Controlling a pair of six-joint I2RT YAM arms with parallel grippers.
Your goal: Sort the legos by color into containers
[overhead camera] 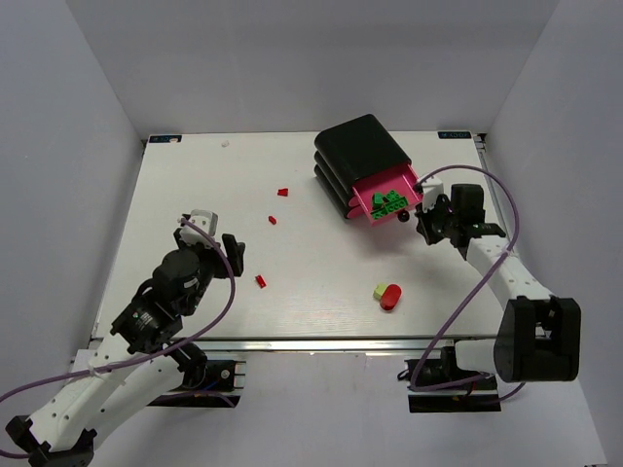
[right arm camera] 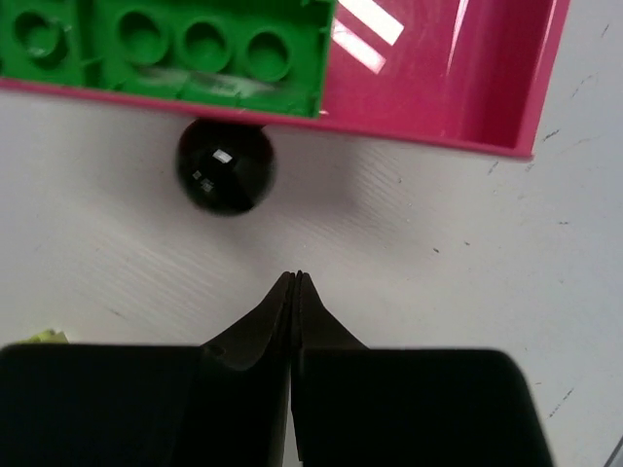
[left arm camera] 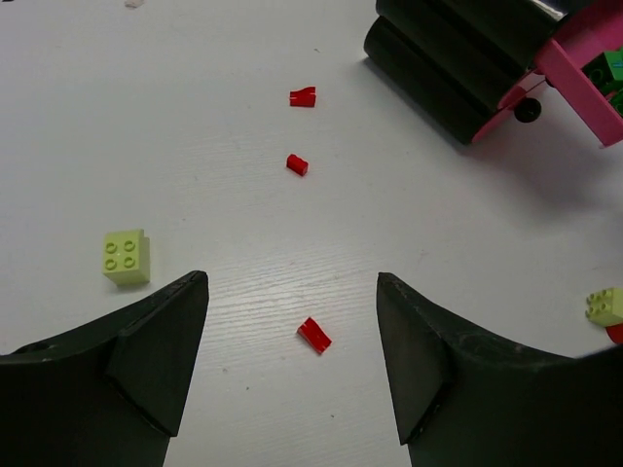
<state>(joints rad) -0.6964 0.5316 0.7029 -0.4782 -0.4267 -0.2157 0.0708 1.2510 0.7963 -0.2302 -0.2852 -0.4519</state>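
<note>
The black cabinet (overhead camera: 358, 151) stands at the back right with one pink drawer (overhead camera: 366, 208) pulled out, holding several green legos (overhead camera: 388, 201). My right gripper (overhead camera: 421, 217) is shut and empty, its tips (right arm camera: 295, 278) just in front of the drawer's dark knob (right arm camera: 225, 165), apart from it. A green brick (right arm camera: 195, 49) lies inside the drawer's front wall (right arm camera: 438, 131). My left gripper (left arm camera: 292, 292) is open above a small red lego (left arm camera: 314, 335), which lies on the table between the fingers. Two more red legos (left arm camera: 303, 96) (left arm camera: 297, 164) lie farther off.
A yellow-green brick (left arm camera: 126, 257) lies left of my left gripper. Another yellow-green brick (overhead camera: 380, 290) touches a red piece (overhead camera: 391, 296) at the front right. The table's front edge (overhead camera: 292, 339) is near the arm bases. A tiny white bit (overhead camera: 226, 143) lies at the back.
</note>
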